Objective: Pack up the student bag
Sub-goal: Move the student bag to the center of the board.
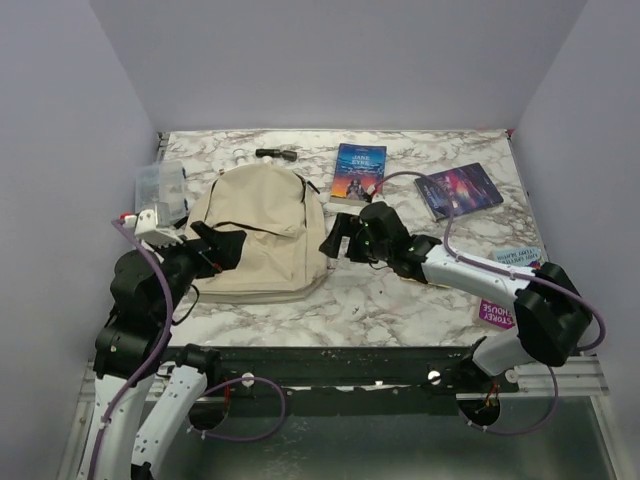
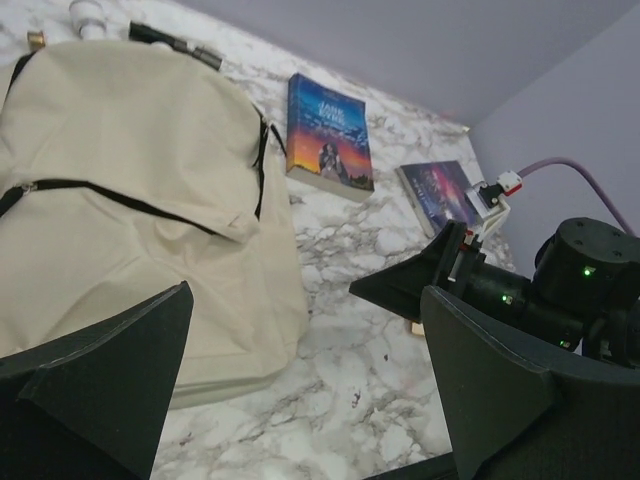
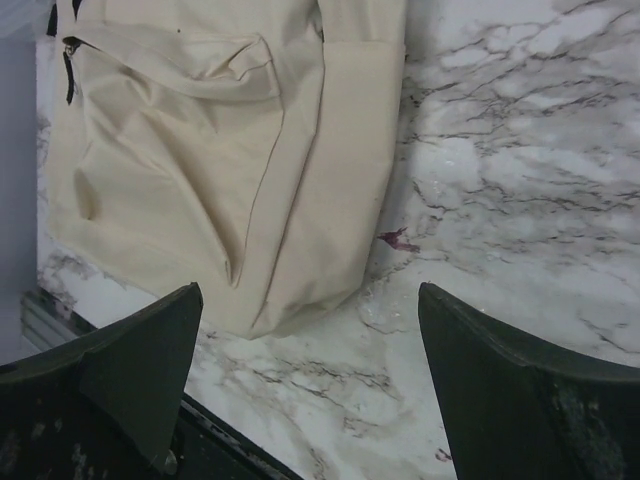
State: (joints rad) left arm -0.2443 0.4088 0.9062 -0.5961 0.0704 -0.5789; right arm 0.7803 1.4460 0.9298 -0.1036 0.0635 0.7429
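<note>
The student bag [image 1: 258, 228] is a beige canvas backpack with black zippers, lying flat and zipped shut on the marble table's left half. It also shows in the left wrist view [image 2: 130, 200] and the right wrist view [image 3: 220, 150]. My left gripper [image 1: 226, 248] is open and empty over the bag's lower left part [image 2: 310, 400]. My right gripper [image 1: 338, 241] is open and empty just right of the bag's lower right corner [image 3: 310, 380]. A blue book [image 1: 360, 172] and a purple book [image 1: 458, 190] lie flat to the right of the bag.
A clear plastic box [image 1: 162, 186] stands at the far left by the wall. A black pen-like item [image 1: 275, 154] and a small white item [image 1: 240, 157] lie behind the bag. Two more printed items [image 1: 515, 258] lie under the right arm. Grey walls enclose three sides.
</note>
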